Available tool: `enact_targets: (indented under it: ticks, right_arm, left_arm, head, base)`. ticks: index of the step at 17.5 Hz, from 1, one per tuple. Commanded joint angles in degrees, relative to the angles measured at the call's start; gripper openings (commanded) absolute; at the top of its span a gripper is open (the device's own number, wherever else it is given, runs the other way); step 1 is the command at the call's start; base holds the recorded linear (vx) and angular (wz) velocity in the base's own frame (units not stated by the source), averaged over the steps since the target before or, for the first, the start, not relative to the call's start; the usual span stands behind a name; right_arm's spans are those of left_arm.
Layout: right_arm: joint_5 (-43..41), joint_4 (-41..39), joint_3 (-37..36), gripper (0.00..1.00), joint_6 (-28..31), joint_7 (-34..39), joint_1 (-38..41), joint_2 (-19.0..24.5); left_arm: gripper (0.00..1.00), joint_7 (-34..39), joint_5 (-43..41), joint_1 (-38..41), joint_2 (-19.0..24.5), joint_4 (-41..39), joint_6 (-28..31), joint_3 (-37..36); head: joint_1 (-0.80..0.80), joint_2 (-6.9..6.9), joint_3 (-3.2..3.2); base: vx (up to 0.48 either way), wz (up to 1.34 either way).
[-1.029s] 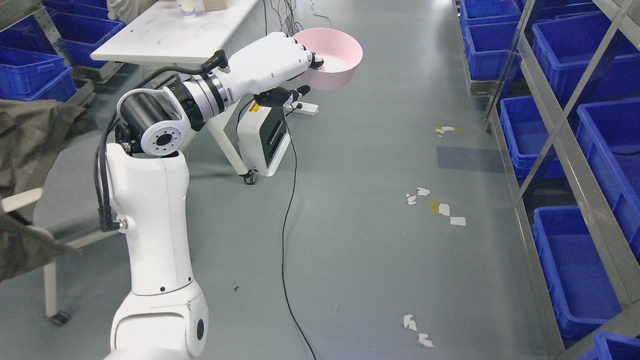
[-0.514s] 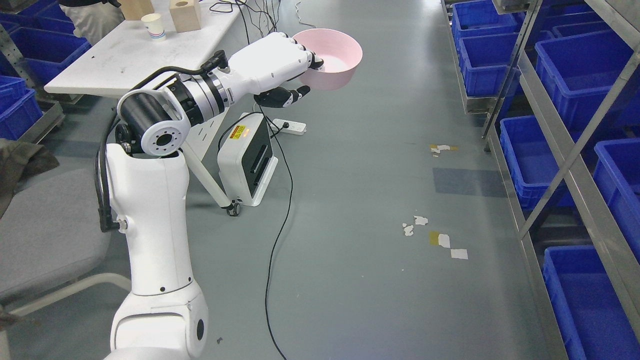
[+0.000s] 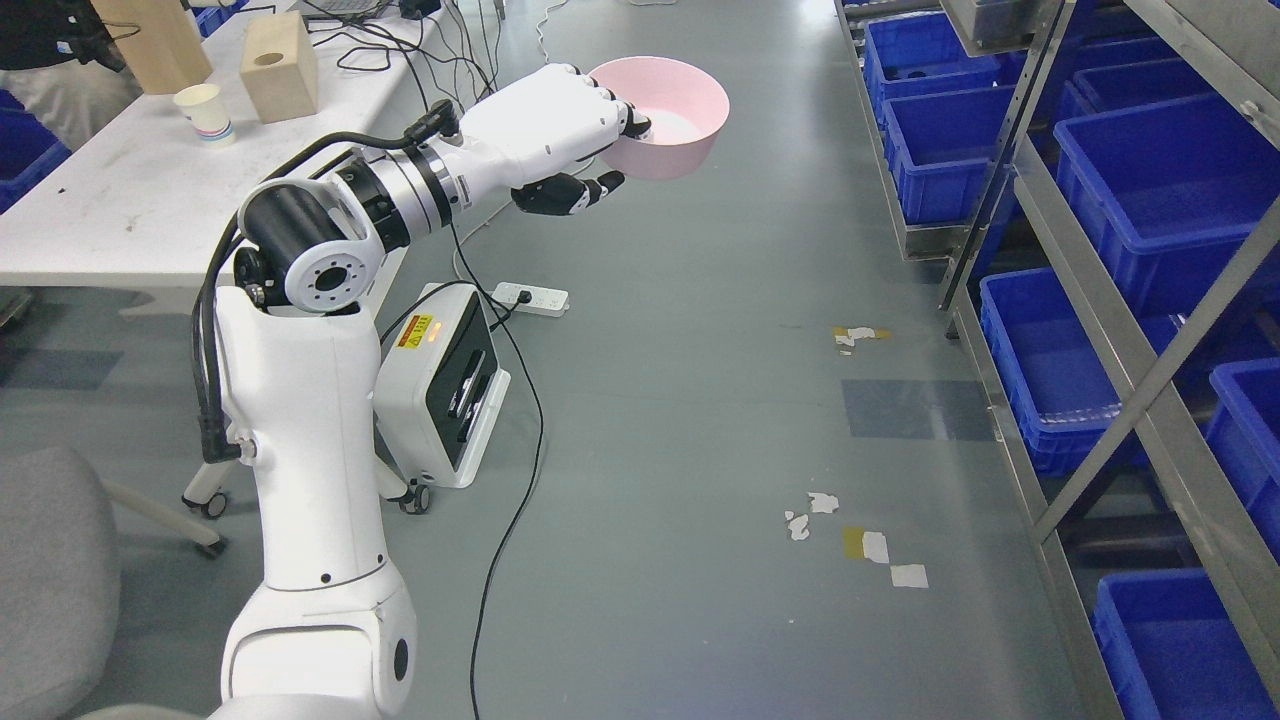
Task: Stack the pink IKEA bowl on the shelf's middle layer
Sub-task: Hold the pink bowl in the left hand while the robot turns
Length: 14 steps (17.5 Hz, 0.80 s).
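Note:
My left hand (image 3: 590,135) is raised at the top middle of the head view, its fingers curled over the near rim of the pink bowl (image 3: 668,115) with the thumb underneath. It holds the bowl upright in the air above the grey floor. The bowl is round, pale pink and looks empty inside. The metal shelf (image 3: 1090,290) with its blue bins (image 3: 1160,180) runs along the right edge, well to the right of the bowl. My right arm does not show.
A white table (image 3: 120,220) at the upper left carries a paper cup (image 3: 205,112) and wooden blocks (image 3: 278,65). Under it stand a white box unit (image 3: 445,395), a power strip (image 3: 530,298) and a black cable (image 3: 505,540). A grey chair (image 3: 50,590) is at lower left.
The whole picture has shifted: the camera has moved, so the table, box unit and shelf slid down and left. My left hand holds the bowl in the same pose throughout.

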Motion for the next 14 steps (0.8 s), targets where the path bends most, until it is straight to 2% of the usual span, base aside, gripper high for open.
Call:
enact_targets:
  ticks: [1, 6, 14]
  right_arm:
    - [0.01, -1.00, 0.01, 1.00, -0.02, 0.02, 1.31, -1.00]
    - [0.01, -1.00, 0.01, 1.00, -0.02, 0.02, 1.31, -1.00]
    - [0.01, -1.00, 0.01, 1.00, -0.02, 0.02, 1.31, -1.00]
  left_arm:
    - [0.01, 1.02, 0.86, -0.02, 0.99, 0.18, 0.23, -3.89]
    - [0.01, 1.29, 3.13, -0.11, 0.99, 0.18, 0.67, -6.96]
    - [0.01, 2.69, 7.53, -0.20, 0.99, 0.36, 0.76, -16.18]
  head:
    - [0.00, 0.00, 0.00]
    - [0.00, 0.00, 0.00]
    - [0.00, 0.00, 0.00]
  base:
    - [0.348, -0.11]
    - [0.353, -0.01]
    - [0.336, 0.06]
